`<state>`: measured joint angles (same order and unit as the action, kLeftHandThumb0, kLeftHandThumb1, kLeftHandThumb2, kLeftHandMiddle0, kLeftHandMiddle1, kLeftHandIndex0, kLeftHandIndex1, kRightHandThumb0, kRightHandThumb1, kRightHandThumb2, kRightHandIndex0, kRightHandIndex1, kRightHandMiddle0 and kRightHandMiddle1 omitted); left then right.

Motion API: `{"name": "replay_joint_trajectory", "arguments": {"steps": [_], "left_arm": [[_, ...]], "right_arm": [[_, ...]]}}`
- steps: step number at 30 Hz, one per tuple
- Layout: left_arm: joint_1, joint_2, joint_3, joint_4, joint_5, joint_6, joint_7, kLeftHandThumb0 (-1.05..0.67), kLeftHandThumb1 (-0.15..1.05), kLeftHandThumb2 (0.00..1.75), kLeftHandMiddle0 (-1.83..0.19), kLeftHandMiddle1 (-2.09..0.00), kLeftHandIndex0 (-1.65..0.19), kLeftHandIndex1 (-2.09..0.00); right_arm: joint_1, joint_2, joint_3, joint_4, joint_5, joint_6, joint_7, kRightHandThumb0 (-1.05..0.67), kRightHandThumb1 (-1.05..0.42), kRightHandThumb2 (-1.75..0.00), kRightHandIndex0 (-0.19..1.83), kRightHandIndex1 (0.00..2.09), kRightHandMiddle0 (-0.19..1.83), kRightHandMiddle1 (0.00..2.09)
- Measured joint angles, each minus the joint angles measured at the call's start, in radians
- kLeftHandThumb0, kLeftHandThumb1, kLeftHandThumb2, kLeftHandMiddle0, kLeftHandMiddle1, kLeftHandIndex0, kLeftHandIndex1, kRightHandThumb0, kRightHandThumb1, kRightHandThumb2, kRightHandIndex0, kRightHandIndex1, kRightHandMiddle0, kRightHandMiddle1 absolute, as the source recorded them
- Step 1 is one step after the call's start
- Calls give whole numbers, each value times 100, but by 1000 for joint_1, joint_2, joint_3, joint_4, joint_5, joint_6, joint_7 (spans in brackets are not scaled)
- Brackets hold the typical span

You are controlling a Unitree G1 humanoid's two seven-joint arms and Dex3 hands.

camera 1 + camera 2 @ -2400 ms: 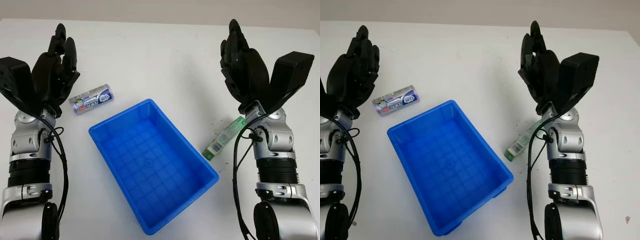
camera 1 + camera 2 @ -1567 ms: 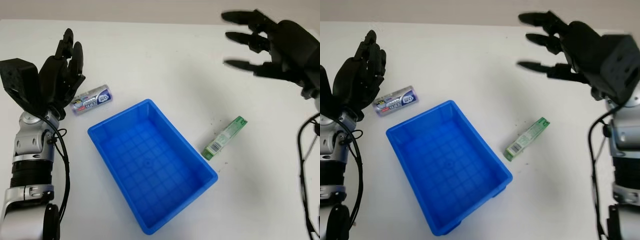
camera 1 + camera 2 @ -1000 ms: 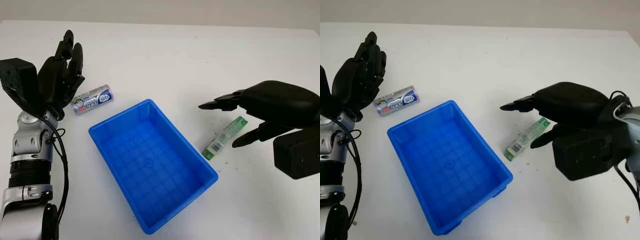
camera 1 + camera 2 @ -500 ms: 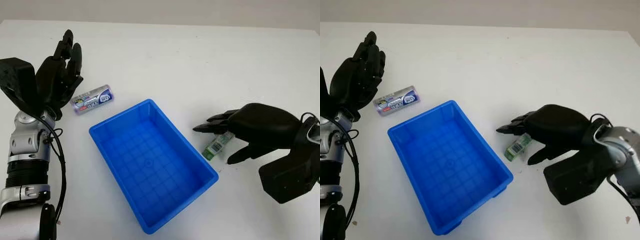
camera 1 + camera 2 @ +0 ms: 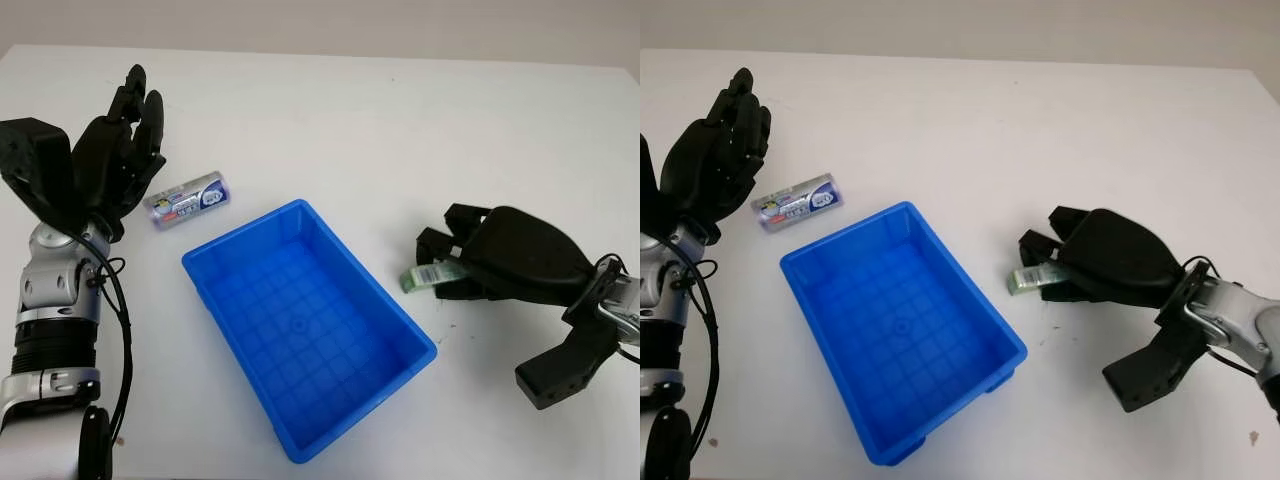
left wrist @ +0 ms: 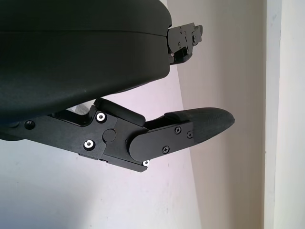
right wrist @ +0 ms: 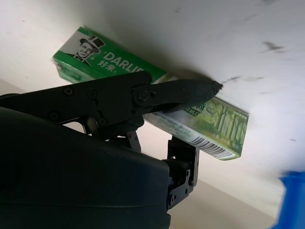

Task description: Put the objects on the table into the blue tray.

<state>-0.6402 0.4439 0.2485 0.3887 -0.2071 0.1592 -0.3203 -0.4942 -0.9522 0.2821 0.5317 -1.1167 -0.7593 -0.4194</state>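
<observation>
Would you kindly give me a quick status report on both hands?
Right hand closed on green toothpaste box, beside blue tray. Left hand open, raised near purple-labelled tube. Tray path unobstructed.

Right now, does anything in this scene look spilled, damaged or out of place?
Nothing stands out. The blue tray sits upright and empty, the wrapped roll lies intact beside the open, raised left hand, and the right hand is closed on the undamaged green box on the table.
</observation>
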Motion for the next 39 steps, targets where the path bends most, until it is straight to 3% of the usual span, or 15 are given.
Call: {"name": "replay_joint_trajectory", "arguments": {"steps": [8, 13, 17, 23, 26, 31, 39], "left_arm": [[0, 3, -9, 2, 7, 0, -15, -74, 105, 64, 19, 0, 19, 0], [-9, 5, -16, 7, 18, 0, -14, -73, 105, 65, 19, 0, 19, 0], [-14, 5, -17, 7, 21, 0, -12, -72, 105, 66, 19, 0, 19, 0], [-14, 4, -27, 6, 25, 1, -9, -74, 105, 66, 19, 0, 19, 0], [-14, 4, -33, 8, 26, 1, -6, -74, 105, 66, 19, 0, 19, 0], [-14, -1, -35, 18, 26, -5, 0, -74, 105, 65, 19, 0, 19, 0], [-14, -15, -35, 12, 26, -12, 15, -73, 105, 65, 19, 0, 19, 0]], "right_arm": [[-109, 11, 48, 105, 35, 70, -24, -49, -102, -8, 93, 209, 69, 209], [-240, 54, 10, 121, 203, 71, 56, -46, -98, -5, 108, 209, 90, 209], [-381, 93, -53, 91, 391, 82, 211, -44, -98, -5, 120, 209, 106, 209], [-513, 182, -83, -22, 619, 97, 464, -43, -100, -6, 132, 209, 111, 209], [-529, 232, -86, -99, 688, 137, 556, -45, -103, -7, 141, 209, 123, 209], [-530, 292, -87, -161, 716, 124, 613, -46, -104, -10, 144, 209, 130, 209], [-464, 348, -78, -278, 743, 100, 695, -48, -105, -11, 140, 209, 122, 209]]}}
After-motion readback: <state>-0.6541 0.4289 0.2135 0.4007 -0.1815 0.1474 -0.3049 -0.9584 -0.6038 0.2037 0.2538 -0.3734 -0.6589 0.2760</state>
